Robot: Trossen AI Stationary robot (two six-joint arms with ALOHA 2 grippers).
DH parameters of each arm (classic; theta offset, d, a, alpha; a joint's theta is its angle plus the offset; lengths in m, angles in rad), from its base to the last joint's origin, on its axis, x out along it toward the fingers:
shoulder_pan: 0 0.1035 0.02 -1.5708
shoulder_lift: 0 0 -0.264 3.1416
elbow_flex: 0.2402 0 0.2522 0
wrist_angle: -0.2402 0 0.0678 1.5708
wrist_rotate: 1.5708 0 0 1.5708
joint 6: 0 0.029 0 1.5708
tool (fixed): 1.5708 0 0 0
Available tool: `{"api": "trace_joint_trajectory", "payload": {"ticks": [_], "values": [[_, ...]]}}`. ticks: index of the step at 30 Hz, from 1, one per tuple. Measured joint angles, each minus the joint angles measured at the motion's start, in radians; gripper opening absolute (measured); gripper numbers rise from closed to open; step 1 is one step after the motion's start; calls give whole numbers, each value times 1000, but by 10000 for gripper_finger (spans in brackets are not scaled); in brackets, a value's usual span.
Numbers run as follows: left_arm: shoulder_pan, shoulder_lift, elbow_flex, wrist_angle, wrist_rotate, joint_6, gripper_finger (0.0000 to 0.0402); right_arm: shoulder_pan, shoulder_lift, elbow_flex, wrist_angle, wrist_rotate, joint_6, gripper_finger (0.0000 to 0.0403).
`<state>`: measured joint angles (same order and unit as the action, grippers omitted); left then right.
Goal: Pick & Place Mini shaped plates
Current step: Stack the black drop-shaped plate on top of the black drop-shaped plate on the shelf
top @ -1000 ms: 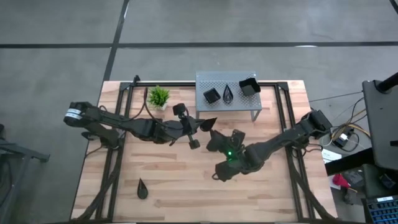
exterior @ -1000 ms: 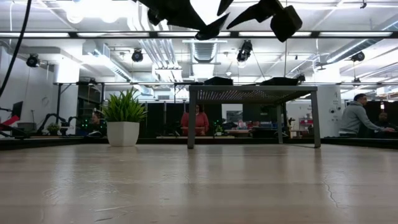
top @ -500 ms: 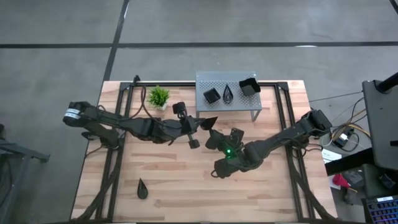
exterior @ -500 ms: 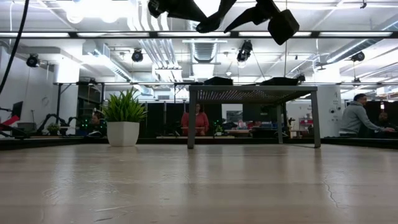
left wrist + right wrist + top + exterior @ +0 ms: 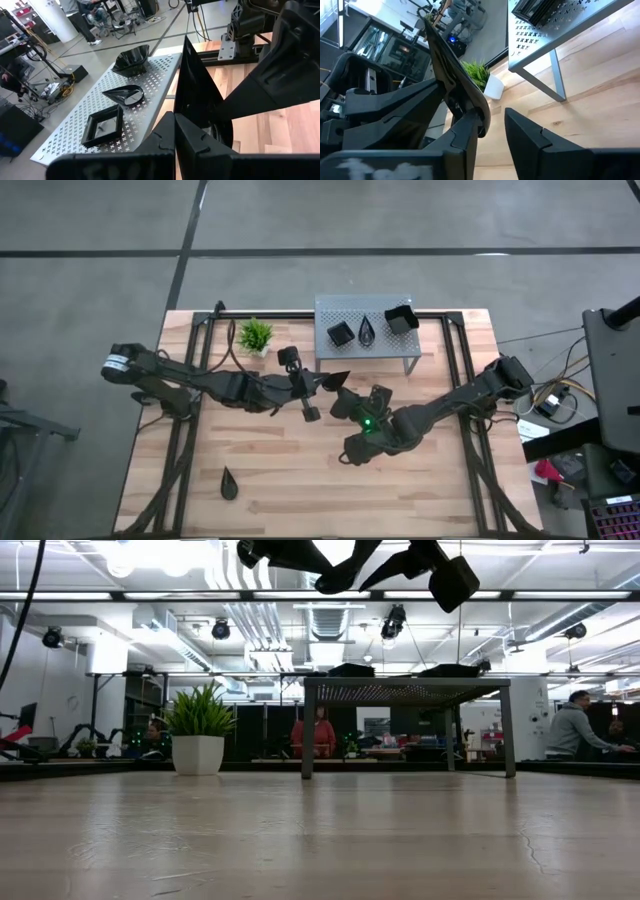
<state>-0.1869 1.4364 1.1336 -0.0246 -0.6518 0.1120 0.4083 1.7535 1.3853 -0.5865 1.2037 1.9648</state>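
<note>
Glossy black teardrop plate stands on edge between your two grippers, above the pale wood table. Your left gripper is pinched tight on it; your right gripper meets its rounded end, fingers part-spread around the rim.

Light came from above: long ceiling strips glared white in the low view, washing out the area around them. Against that glare the arms above the shelf showed only as black silhouettes. The table near the camera was soft and out of focus, with a pale sheen. From overhead the table was evenly lit with faint shadows. Wrist views blurred their nearest dark parts.
</note>
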Motion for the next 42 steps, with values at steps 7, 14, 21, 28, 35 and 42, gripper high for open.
{"api": "trace_joint_trajectory", "payload": {"ticks": [7, 14, 21, 28, 35, 42], "values": [[0, 1, 0, 0, 3, 0, 0, -1, 0, 0, 1, 0, -7, 38], [0, 1, 0, 4, 24, -21, 0, -4, -5, 0, -7, -10, -21, 9], [0, -2, 18, 4, 60, -42, 0, -17, -51, 0, -63, -44, -37, 8], [-1, -26, 24, 6, 83, -44, 28, -61, -132, 0, -120, -134, -166, 8], [-1, -53, 24, 4, 90, -59, 102, -137, -217, 0, -122, -275, -378, 8], [1, -90, 24, -98, 104, -155, 132, -290, -335, -1, -150, -591, -662, 8]]}}
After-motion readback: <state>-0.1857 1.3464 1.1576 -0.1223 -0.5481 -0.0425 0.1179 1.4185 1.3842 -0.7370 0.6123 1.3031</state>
